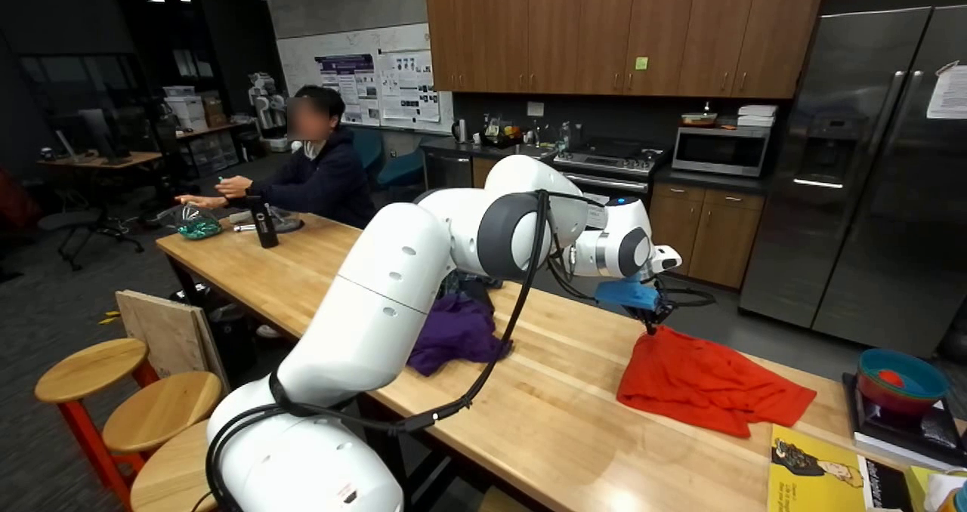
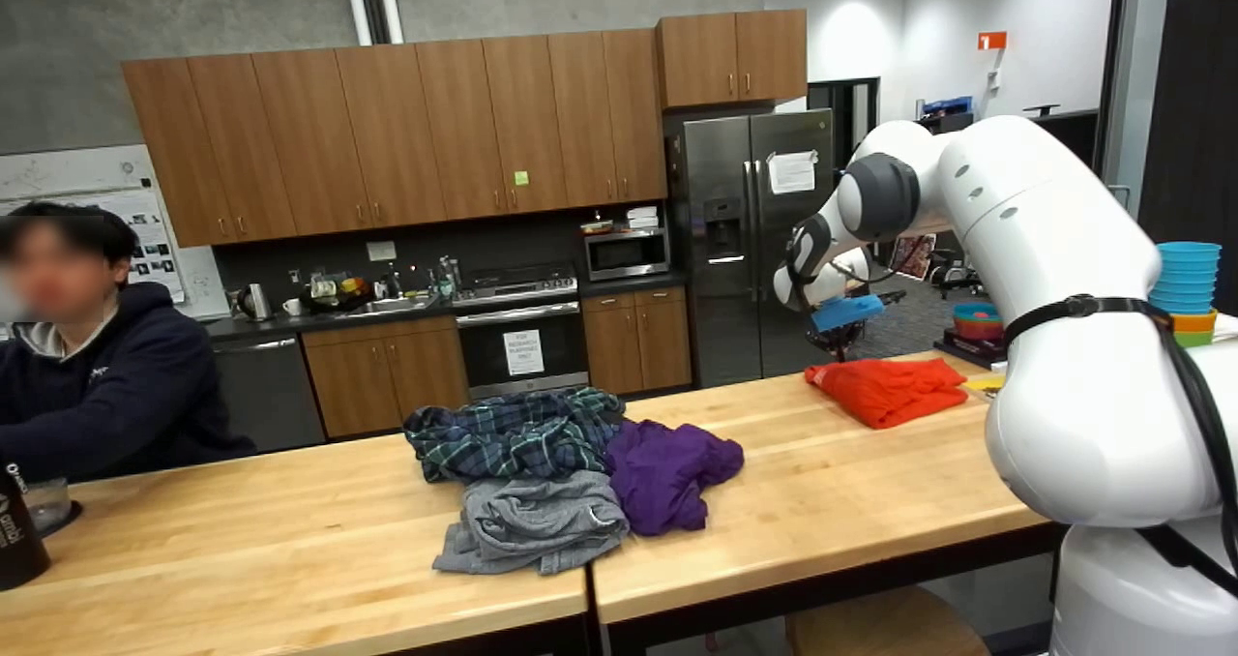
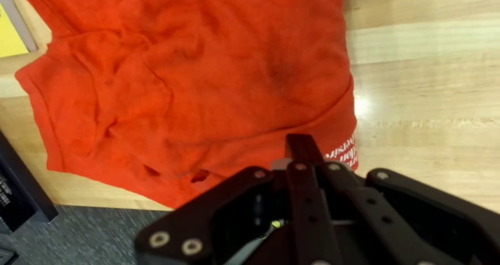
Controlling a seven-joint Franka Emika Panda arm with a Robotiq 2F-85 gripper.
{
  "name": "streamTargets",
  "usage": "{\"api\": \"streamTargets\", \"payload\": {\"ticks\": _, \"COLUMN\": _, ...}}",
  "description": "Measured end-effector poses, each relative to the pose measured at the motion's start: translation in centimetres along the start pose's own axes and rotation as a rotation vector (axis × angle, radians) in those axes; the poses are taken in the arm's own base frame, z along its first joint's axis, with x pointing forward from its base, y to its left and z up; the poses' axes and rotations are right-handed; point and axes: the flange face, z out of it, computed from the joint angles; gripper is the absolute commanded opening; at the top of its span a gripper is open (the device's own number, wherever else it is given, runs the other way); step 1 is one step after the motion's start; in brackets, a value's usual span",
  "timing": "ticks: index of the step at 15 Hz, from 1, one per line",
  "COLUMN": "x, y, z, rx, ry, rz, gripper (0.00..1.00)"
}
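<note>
as red cloth [image 1: 706, 387] lies, long axis toward bowls [image 1: 899, 400]

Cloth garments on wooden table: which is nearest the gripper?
Red cloth garment with white lettering, by the black gripper; purple garment, grey garment and dark plaid garment lie bunched farther off.

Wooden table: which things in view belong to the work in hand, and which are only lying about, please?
Apparently part of the work:
red garment
pincer, shut, near an edge of the red garment; whether it grips it, I cannot tell

Apparently only lying about:
purple garment
plaid garment
grey garment
yellow book
stacked bowls
black bottle
</note>
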Motion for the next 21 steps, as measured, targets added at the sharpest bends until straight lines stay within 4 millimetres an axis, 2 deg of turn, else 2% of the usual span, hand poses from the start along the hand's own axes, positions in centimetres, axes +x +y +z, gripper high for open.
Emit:
{"api": "streamTargets", "payload": {"ticks": 5, "x": 0.1, "y": -0.6, "z": 0.2, "rx": 0.042, "ry": 0.001, "rz": 0.033, "gripper": 0.0}}
{"api": "streamTargets", "payload": {"ticks": 12, "x": -1.1, "y": -1.1, "z": 4.1, "rx": 0.066, "ry": -0.014, "rz": 0.054, "gripper": 0.0}}
{"api": "streamTargets", "payload": {"ticks": 15, "x": -1.6, "y": -0.1, "z": 5.0, "rx": 0.063, "ry": -0.001, "rz": 0.067, "gripper": 0.0}}
{"api": "streamTargets", "payload": {"ticks": 21, "x": -1.8, "y": 3.6, "z": 5.7, "rx": 0.04, "ry": 0.028, "rz": 0.103, "gripper": 0.0}}
